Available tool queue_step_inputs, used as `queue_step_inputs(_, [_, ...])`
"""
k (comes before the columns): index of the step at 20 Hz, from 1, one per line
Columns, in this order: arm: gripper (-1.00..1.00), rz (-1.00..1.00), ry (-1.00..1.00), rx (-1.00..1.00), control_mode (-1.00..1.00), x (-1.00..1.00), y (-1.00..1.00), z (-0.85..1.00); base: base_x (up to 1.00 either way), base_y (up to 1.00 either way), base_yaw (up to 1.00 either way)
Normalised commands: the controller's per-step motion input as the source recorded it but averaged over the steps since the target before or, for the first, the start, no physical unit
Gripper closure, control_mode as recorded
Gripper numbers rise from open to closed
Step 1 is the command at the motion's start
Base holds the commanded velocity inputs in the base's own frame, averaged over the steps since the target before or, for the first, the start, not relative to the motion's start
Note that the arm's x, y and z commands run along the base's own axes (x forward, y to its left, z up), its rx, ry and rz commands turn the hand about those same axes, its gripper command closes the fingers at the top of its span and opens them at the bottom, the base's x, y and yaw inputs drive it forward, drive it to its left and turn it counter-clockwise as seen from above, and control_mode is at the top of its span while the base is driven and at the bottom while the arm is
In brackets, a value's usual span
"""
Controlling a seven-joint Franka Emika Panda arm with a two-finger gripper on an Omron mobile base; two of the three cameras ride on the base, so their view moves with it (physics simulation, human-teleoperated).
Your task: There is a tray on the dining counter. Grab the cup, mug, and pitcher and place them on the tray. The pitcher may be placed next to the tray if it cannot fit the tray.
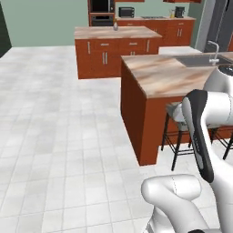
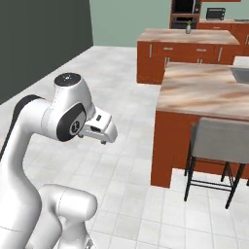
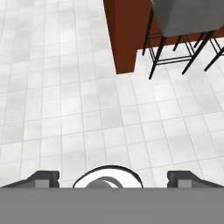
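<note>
**Arm folded over floor tiles, gripper spread, near end of dining counter**

Nearest the base cameras stands the white robot arm with dark joints [image 2: 58, 121], folded at its elbow, its hand pointing forward and down. Seen from the hand camera, the two-finger gripper [image 3: 113, 177] faces the white tiled floor [image 3: 65, 109]; its two dark fingertips [image 3: 41, 177] stand far apart at the lower edge, and nothing lies between them. The gripper is spread wide and holds nothing.

Ahead and to the right of the arm stands the long beige-and-brown marbled dining counter on a red-brown wooden body [image 1: 159, 75]. A steel sink [image 1: 200, 60] with a faucet [image 1: 214, 50] is set into its far part. The stretch of countertop in frame is bare. Grey-seated stools on black metal legs [image 2: 219, 146] are pushed against the near side of the counter; the hand camera shows their legs beside the counter's red-brown corner [image 3: 124, 39].

Well behind the dining counter stands a second red-brown counter with drawers [image 1: 116, 48]; a small pale object [image 1: 115, 26] rests on its top, too small to identify. Built-in ovens [image 1: 102, 11] and further cabinets line the green back wall.
</note>
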Motion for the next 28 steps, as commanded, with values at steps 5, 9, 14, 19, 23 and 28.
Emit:
queue_step_inputs(5, [-1.00,0.00,0.00,0.00,1.00,0.00,0.00,0.00,0.38,1.00,0.00])
queue_step_inputs(9, [-1.00,0.00,0.00,0.00,1.00,0.00,0.00,0.00,0.79,1.00,-0.05])
queue_step_inputs(14, [-1.00,0.00,0.00,0.00,1.00,0.00,0.00,0.00,0.99,1.00,-0.09])
queue_step_inputs(19, [-1.00,0.00,0.00,0.00,1.00,0.00,0.00,0.00,1.00,1.00,-0.11])
queue_step_inputs(23, [-1.00,0.00,0.00,0.00,1.00,0.00,0.00,0.00,1.00,1.00,-0.12])
queue_step_inputs(28, [-1.00,0.00,0.00,0.00,1.00,0.00,0.00,0.00,1.00,1.00,-0.15])
